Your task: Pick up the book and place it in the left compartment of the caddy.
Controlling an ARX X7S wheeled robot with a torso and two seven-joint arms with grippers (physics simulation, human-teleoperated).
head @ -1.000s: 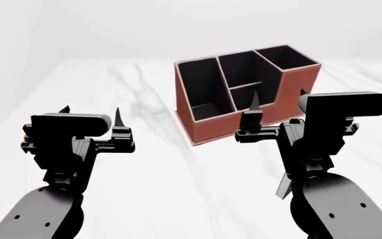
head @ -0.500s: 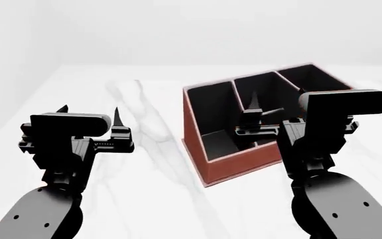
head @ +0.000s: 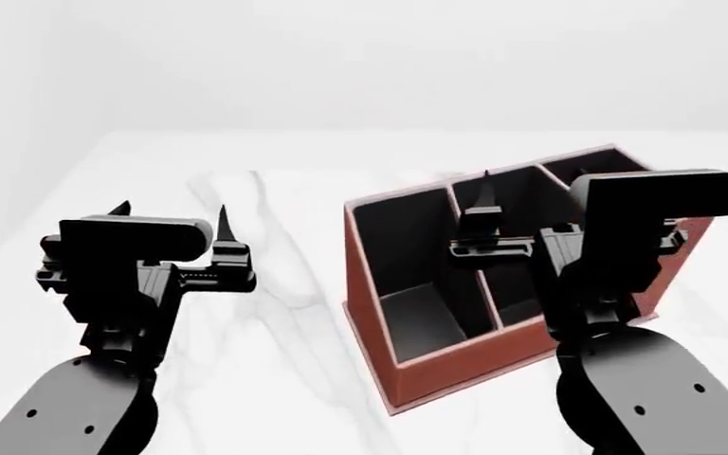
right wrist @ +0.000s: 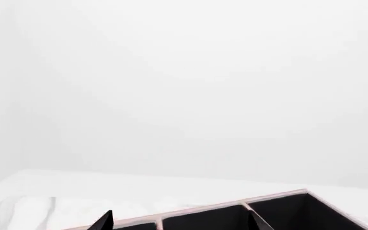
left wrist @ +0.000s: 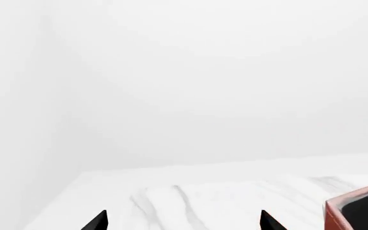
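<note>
Both claws, left and right, gape empty; caddy under right.

Open marble to the left, caddy walls to the right.

The table is seen bare around and ahead of the left gripper, so passage there is unblocked. The right gripper is held over the caddy, whose rims and dividers stand beneath it. The left compartment is open from above, bounded by the outer wall and one divider.
</note>
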